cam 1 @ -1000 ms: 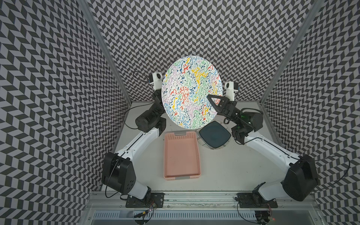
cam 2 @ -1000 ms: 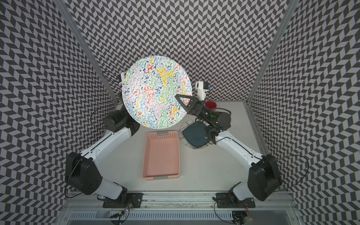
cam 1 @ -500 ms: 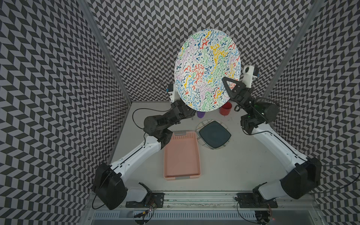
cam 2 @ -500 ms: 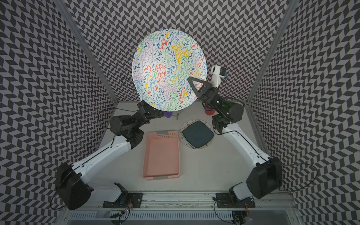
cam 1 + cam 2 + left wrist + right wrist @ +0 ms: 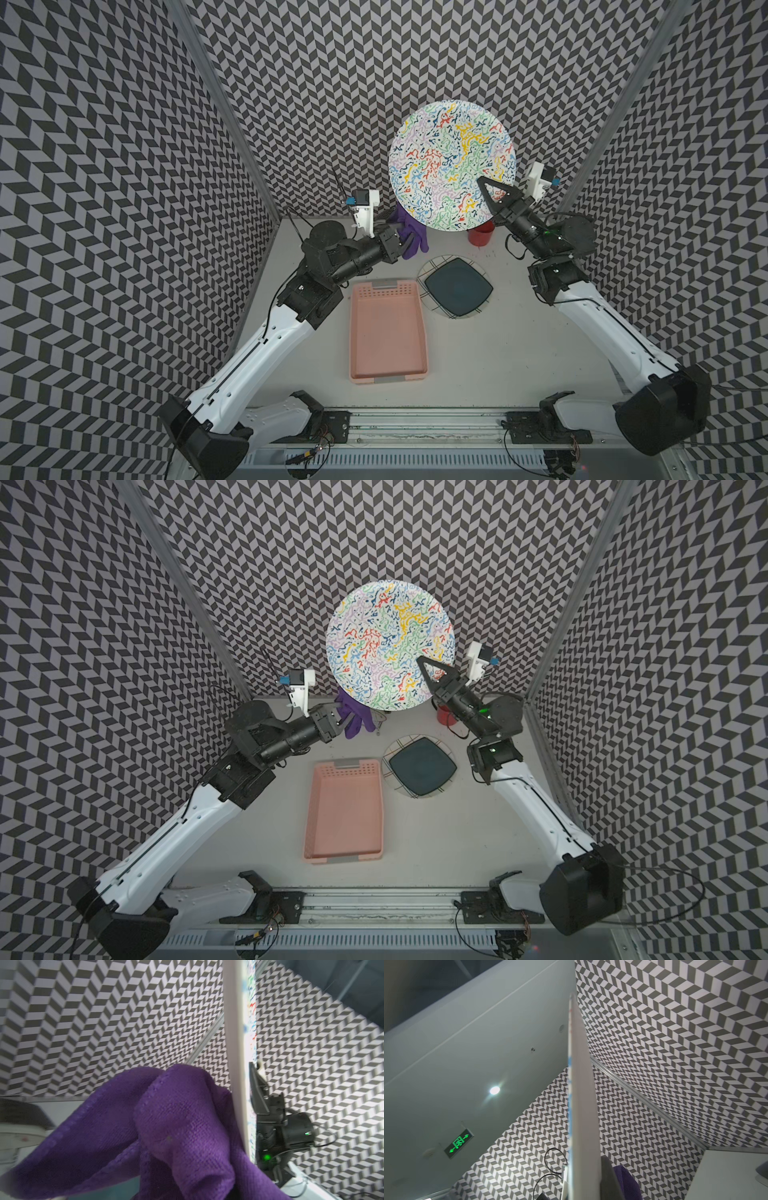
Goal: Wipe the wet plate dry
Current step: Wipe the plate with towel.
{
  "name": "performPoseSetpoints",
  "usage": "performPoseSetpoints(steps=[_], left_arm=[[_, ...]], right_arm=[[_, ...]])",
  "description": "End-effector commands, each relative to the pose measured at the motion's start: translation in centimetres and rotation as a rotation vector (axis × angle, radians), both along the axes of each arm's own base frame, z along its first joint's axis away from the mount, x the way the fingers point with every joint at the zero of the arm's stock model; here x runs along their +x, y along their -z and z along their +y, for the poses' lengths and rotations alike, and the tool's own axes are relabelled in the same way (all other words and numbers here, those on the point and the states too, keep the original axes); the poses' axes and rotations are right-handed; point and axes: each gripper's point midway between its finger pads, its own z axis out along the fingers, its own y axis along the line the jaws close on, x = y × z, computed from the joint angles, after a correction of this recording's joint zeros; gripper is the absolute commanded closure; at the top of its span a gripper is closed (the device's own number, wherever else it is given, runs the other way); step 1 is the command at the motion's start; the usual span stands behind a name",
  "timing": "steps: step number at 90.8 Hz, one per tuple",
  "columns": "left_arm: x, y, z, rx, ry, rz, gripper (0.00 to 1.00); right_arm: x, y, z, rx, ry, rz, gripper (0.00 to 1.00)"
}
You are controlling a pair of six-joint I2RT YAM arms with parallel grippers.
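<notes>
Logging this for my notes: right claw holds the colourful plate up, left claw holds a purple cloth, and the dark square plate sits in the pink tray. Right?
One slip: the dark square plate sits on a round lined plate beside the pink tray, not in it, as both top views show. The right claw holds the colourful plate, the left claw the purple cloth.

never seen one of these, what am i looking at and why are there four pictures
Two robot arms stand at a table inside patterned walls. Two pictures look down from two overhead cameras; the other two come from cameras on the arms' wrists. The right arm holds a colourful plate raised in its shut jaws. The left arm grips a purple cloth. On the table: a pink tray, a dark dish on a round plate, and a red cup.
</notes>
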Motion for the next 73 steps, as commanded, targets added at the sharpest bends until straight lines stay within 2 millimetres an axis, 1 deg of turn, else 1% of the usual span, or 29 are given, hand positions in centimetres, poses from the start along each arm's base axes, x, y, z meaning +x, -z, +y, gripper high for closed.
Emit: performPoseSetpoints(steps=[1,5,11,14,17,22,27,33,44,54,61,66,73], left_arm=[[0.4,0.8,0.3,0.141,-0.057,-0.073,1.0],[0.4,0.6,0.6,0.149,-0.078,-0.083,1.0],[0.6,0.3,1.8,0.174,-0.139,-0.095,1.0],[0.5,0.1,2.3,0.185,-0.163,-0.107,1.0],[0.3,-0.2,2.9,0.188,-0.179,-0.121,1.0],[-0.2,-0.5,3.2,0.189,-0.178,-0.139,1.0],[-0.5,-0.4,3.1,0.187,-0.165,-0.139,1.0],[-0.3,0.3,2.6,0.192,-0.149,-0.119,1.0],[1.6,2.7,2.1,0.226,-0.183,-0.057,1.0],[3.9,5.2,2.9,0.285,-0.267,0.009,1.0],[5.5,5.7,4.0,0.308,-0.314,0.031,1.0],[6.7,5.0,5.5,0.306,-0.35,0.029,1.0],[8.3,3.5,8.6,0.297,-0.432,0.012,1.0]], right_arm=[[0.1,-0.9,-0.2,-0.108,0.121,-0.059,1.0],[0.6,-0.8,-1.0,-0.11,0.171,-0.026,1.0],[1.7,0.2,-2.8,-0.101,0.248,0.048,1.0],[1.9,0.4,-3.6,-0.097,0.278,0.066,1.0],[1.9,0.5,-4.1,-0.099,0.297,0.069,1.0],[1.9,0.7,-4.1,-0.117,0.297,0.064,1.0],[1.7,0.7,-3.2,-0.133,0.255,0.051,1.0],[1.1,0.4,-1.6,-0.143,0.186,0.013,1.0],[-0.5,-1.0,0.7,-0.127,0.116,-0.059,1.0],[-1.6,-1.5,1.7,-0.11,0.064,-0.095,1.0],[-2.5,-1.2,2.4,-0.121,0.024,-0.123,1.0],[-3.5,-0.5,3.1,-0.14,-0.002,-0.135,1.0],[-5.2,0.8,4.3,-0.179,-0.05,-0.157,1.0]])
